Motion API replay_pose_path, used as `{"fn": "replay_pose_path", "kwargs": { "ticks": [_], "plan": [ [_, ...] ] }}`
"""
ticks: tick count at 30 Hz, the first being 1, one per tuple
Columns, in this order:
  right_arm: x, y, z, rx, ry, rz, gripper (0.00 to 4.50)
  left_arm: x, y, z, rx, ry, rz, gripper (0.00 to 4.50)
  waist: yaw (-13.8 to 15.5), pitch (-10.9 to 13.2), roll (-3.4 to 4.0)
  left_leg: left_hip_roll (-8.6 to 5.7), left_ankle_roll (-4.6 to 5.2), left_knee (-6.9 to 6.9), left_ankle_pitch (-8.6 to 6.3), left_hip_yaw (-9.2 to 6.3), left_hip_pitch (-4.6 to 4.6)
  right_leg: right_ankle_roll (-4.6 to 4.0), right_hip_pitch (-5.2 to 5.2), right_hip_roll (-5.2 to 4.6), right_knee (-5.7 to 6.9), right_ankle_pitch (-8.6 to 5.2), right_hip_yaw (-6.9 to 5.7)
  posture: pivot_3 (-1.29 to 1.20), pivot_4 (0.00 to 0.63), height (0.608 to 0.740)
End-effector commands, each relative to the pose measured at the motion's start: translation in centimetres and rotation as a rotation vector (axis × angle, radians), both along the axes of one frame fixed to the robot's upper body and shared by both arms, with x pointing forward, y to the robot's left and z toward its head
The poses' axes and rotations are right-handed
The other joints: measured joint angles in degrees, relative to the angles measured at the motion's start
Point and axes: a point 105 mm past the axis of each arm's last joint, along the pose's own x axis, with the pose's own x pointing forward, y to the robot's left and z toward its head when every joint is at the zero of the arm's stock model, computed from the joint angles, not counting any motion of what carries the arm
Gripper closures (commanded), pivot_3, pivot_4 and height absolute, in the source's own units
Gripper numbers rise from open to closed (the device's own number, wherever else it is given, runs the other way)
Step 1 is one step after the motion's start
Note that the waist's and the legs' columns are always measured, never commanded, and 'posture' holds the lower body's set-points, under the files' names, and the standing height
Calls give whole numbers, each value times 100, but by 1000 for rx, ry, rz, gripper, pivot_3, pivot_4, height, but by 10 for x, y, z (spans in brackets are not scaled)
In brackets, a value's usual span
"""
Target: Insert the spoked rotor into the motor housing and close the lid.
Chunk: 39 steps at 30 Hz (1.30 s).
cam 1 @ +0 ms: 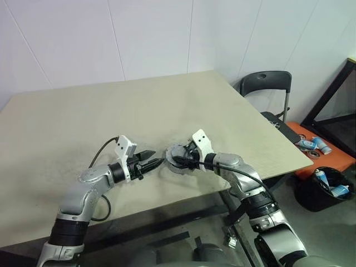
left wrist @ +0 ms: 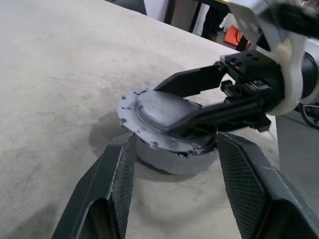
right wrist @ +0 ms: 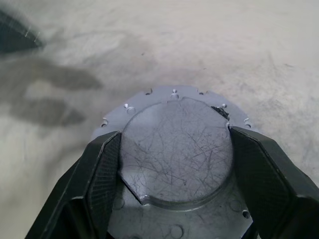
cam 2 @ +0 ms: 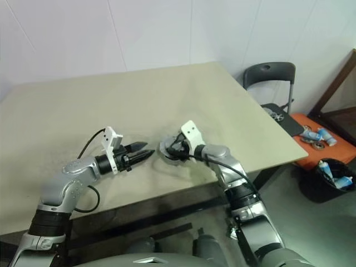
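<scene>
The motor housing (left wrist: 169, 162) stands on the table near its front edge, a short round grey part. The lid (right wrist: 174, 149), a dull grey disc with a notched edge, lies flat on top of it. My right gripper (right wrist: 174, 134) reaches over the lid from the right, with its two black fingers shut against either side of the lid's raised round centre. From the left, my left gripper (left wrist: 175, 137) stands open with its fingertips at the housing's near wall, one on each side. The spoked rotor is hidden.
The beige table (cam 1: 111, 111) stretches wide behind and to the left of the housing. A black chair (cam 1: 267, 83) stands off the far right corner. To the right are a black bin (cam 1: 325, 189) on the floor and a raised orange surface (cam 1: 334, 158) with small items.
</scene>
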Motion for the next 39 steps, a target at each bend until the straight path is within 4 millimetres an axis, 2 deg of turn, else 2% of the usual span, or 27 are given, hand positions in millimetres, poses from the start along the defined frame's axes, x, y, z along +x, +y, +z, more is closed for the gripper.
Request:
{"fn": "replay_pose_path", "kwargs": {
  "ticks": [1,6,11,20,26,32,35,39],
  "plan": [
    [5,-6,21,64,7,4,1393,2,-3,10,-1,-50,-15,1799,1,1,1,0,0,0,0,0,-1,0,-1,-1,0,0,0,0,0,740],
    [3,-18,37,121,35,66,1393,4,-4,12,-2,-51,-17,1799,11,12,15,-1,0,-2,-1,0,-6,0,-4,-2,-3,0,0,0,0,740],
    [-10,-15,45,105,18,180,1393,6,-4,13,-3,-51,-18,1799,7,31,31,-3,2,-4,-1,1,-13,1,-10,0,-6,0,-2,0,0,740],
    [2,-17,32,56,-3,73,1393,6,-3,12,-4,-47,-13,1799,-5,32,30,-2,4,-7,-2,2,-12,2,-12,7,-5,-1,-1,0,0,740],
    [-5,-7,18,17,-8,81,1393,4,-2,10,-2,-44,-12,1799,-4,32,30,-3,4,-7,-2,2,-12,3,-10,6,-6,0,-1,0,0,740],
    [-8,-16,5,-29,11,92,1393,3,-2,8,-2,-43,-12,1799,-3,32,29,-2,4,-7,-2,2,-6,3,-6,7,-4,-1,-1,0,0,740],
    [-2,-21,4,-32,9,63,1393,3,-2,7,-3,-43,-12,1799,-2,31,29,-2,4,-7,-2,2,-6,3,-6,7,-5,-1,-1,0,0,740],
    [-3,-15,5,-22,4,69,1393,3,-2,7,-4,-44,-10,1799,-2,31,29,-3,4,-6,-2,2,-5,3,-4,7,-4,-1,-1,0,0,740]
  ]
}}
